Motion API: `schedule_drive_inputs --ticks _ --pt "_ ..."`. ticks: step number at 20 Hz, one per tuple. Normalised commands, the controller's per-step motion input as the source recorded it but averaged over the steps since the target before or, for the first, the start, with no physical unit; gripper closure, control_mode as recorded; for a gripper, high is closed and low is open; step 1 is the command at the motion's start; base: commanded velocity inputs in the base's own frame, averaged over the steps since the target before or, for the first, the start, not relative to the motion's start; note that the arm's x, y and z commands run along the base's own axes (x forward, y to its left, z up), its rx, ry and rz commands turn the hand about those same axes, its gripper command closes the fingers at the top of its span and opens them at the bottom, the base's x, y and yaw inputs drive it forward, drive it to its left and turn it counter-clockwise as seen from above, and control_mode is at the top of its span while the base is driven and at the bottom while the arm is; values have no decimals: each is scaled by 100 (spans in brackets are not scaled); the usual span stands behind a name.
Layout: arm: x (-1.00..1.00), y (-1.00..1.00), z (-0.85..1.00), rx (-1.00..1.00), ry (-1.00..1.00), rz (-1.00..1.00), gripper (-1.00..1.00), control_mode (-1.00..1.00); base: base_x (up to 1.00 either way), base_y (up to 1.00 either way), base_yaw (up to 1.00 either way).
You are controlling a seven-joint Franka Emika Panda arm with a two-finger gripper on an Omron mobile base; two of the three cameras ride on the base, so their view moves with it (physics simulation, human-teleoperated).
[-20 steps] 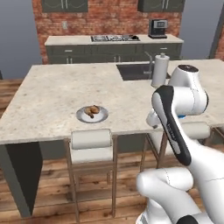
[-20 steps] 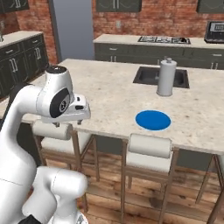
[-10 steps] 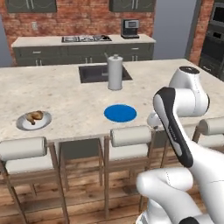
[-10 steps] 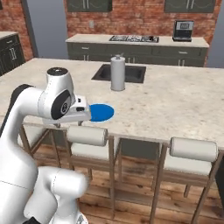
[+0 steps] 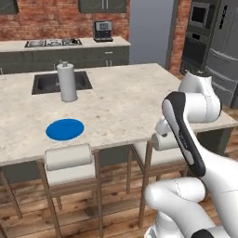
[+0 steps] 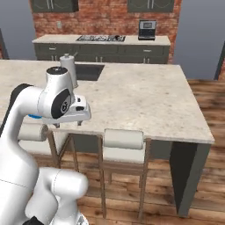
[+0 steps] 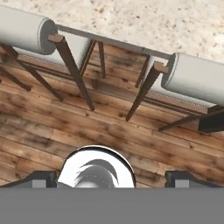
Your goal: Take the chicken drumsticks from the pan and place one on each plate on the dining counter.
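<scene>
a brick-walled kitchen holds the wide beige speckled stone desk [image 5: 116,100]. the end effector [image 6: 68,124] hangs at its near edge, over the stools, fingers spread wide and empty. the flat bright blue round plate [image 5: 65,128] lies on the desk well off to the end effector's left. i cannot see pan or drumsticks now; the drumsticks lie further left on the desk, past the blue plate.

Plate [image 5: 65,129] lies on dining counter [image 5: 121,100], before sink [image 5: 46,82].

Both base views face the dining counter [image 5: 139,100]; hand view looks down at stools [image 7: 26,30].
</scene>
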Motion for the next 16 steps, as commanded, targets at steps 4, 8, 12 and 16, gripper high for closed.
schedule_drive_inputs --ticks 4,8,12,16 --pt "0 0 0 0 0 0 -100 100 41 -100 -37" --pt "0 0 0 0 0 0 -100 100 41 -100 -35" --pt "0 0 0 0 0 0 -100 100 42 -100 -37" --pt "0 0 0 0 0 0 -100 100 44 -100 -39"
